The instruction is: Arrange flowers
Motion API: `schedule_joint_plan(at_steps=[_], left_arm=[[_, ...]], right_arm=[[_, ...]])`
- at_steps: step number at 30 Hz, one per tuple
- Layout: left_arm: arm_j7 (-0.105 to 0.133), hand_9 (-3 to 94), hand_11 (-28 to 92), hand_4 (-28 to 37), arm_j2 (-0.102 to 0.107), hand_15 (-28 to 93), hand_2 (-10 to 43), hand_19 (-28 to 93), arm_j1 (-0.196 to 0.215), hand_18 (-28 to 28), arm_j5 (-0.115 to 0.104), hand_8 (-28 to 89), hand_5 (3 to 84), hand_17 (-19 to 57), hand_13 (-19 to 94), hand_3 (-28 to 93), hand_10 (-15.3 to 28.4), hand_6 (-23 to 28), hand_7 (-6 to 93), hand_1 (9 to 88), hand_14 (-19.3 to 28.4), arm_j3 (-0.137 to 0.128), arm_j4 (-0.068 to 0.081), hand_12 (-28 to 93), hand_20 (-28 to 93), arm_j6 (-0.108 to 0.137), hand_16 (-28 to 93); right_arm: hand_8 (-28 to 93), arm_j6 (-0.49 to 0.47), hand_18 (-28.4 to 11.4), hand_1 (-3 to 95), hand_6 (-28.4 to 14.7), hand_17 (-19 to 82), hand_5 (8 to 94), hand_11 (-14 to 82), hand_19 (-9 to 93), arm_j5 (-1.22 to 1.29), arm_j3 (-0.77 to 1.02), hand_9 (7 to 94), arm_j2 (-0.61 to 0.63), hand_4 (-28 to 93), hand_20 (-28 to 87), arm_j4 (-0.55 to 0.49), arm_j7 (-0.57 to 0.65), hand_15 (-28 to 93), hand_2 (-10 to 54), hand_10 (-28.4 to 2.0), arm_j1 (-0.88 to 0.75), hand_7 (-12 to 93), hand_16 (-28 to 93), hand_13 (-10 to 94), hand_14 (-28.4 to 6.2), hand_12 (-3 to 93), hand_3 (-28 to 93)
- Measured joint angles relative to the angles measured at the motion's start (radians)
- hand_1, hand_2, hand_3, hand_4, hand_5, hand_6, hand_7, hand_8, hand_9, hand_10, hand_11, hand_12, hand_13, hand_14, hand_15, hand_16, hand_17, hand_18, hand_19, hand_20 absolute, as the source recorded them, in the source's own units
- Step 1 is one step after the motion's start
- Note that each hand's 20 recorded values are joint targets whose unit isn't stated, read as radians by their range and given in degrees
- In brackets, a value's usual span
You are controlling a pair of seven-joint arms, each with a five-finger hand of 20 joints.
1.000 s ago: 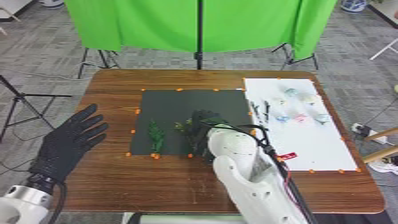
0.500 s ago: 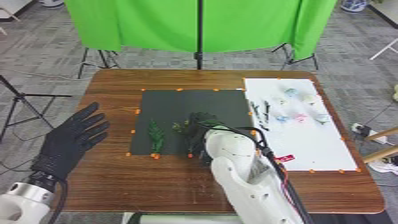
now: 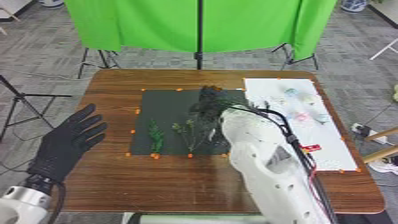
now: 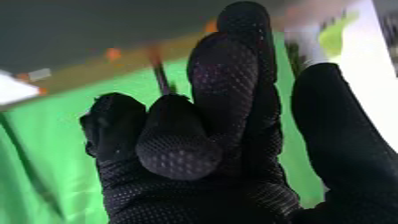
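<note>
At the surface's left edge, my left hand is open. On the dark mat lie a leafy green sprig, then a thin-branched sprig. My right hand, over the mat, grips a dark sprig. Pale flowers rest on the white sheet.

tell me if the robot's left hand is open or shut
Open: in the head view the left hand has its fingers straight and spread apart.
</note>
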Motion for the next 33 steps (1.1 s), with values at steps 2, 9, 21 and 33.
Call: schedule_joint_plan(at_steps=[2, 9, 21, 33], left_arm=[[0.005, 21.9, 20, -27.7, -0.002, 29, -3.1, 38, 0.007, 18.7, 0.0, -11, 25.0, -11.7, 16, 70, 10.0, 1.4, 20.2, 23.6, 13.2, -0.003, -0.003, 16, 7, 0.0, 0], [0.013, 21.9, 20, -27.8, -0.004, 29, -3.1, 39, 0.023, 18.8, 0.0, -11, 24.9, -11.8, 16, 70, 10.0, 1.4, 20.3, 23.6, 13.1, -0.015, -0.008, 16, 7, 0.002, 0], [0.013, 22.1, 20, -27.8, -0.001, 29, -3.1, 39, 0.019, 18.8, 0.0, -11, 25.0, -11.8, 16, 70, 9.9, 1.4, 20.4, 23.5, 13.2, -0.015, -0.007, 16, 7, 0.006, 0], [0.013, 22.1, 20, -27.9, -0.001, 29, -2.9, 39, 0.016, 18.8, 0.0, -12, 25.1, -11.8, 16, 70, 10.0, 1.5, 20.4, 23.5, 13.2, -0.013, -0.008, 16, 7, 0.018, -1]], right_arm=[[-18, 0.028, -22.5, 17.6, -1.0, 48, 82.7, 47.2, 93, 0.0, 0.004, 93.7, 0.042, -28, 55, 0.0, 0.024, 78, -0.3, -8.5, 0.029, 43, 35, 84, -5.8, 27.4, 71], [-17, 0.008, -21.9, 14.6, -3.3, 39, 73.0, 39.2, 93, -0.002, 0.013, 81.2, 0.249, -28, 44, 0.054, 0.126, 74, -2.5, -12.2, 0.12, 33, 32, 72, -8.2, 29.4, 71], [-17, -0.037, -21.6, 17.7, -2.9, 39, 72.0, 41.5, 93, -0.022, 0.019, 79.8, 0.417, -28, 44, 0.213, 0.118, 74, -5.3, -11.9, 0.123, 35, 30, 72, -8.2, 28.7, 68], [-18, 0.001, -21.7, 17.4, -2.7, 39, 72.6, 41.9, 93, -0.048, 0.002, 80.3, 0.403, -28, 45, 0.236, 0.098, 74, -4.9, -11.8, 0.121, 35, 31, 72, -8.4, 29.0, 69]])
